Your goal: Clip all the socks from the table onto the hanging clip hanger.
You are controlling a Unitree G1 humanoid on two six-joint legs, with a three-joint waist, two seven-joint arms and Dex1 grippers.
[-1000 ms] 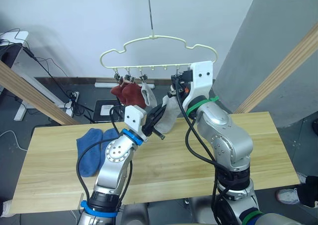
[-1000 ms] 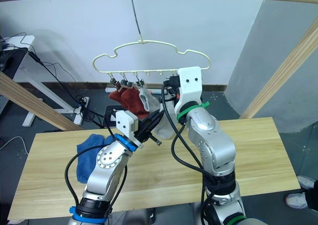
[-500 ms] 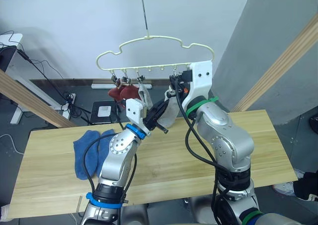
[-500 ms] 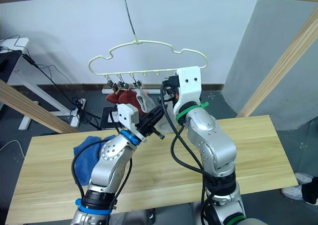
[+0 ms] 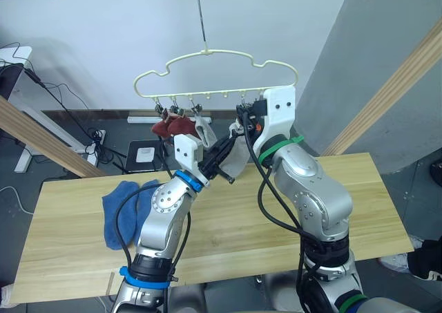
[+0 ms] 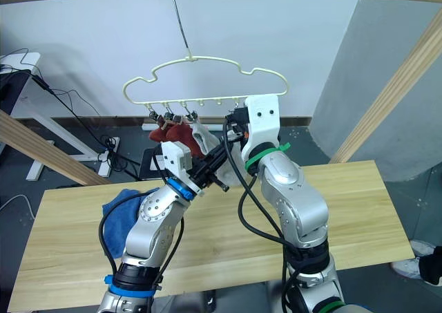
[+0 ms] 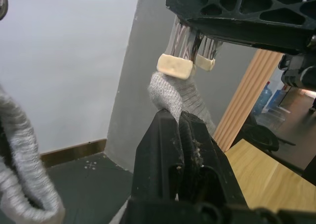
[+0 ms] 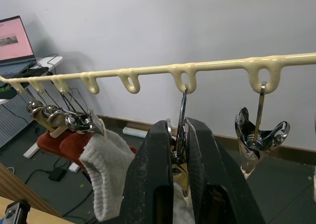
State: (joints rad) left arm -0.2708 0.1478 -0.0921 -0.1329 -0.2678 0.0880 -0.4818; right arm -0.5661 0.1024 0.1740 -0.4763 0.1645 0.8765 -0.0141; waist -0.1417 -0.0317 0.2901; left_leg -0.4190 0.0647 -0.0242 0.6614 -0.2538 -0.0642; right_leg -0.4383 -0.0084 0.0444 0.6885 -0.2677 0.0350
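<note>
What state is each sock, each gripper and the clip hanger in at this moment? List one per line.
clip hanger: hanging by its hook, three socks clipped on.
rust red socks: both clipped, hanging.
clipped grey sock: hanging from its clip.
second grey sock: pinched by the left gripper, raised to a clip.
blue socks: lying on the table.
left gripper: shut on the sock.
right gripper: squeezing a metal clip.
</note>
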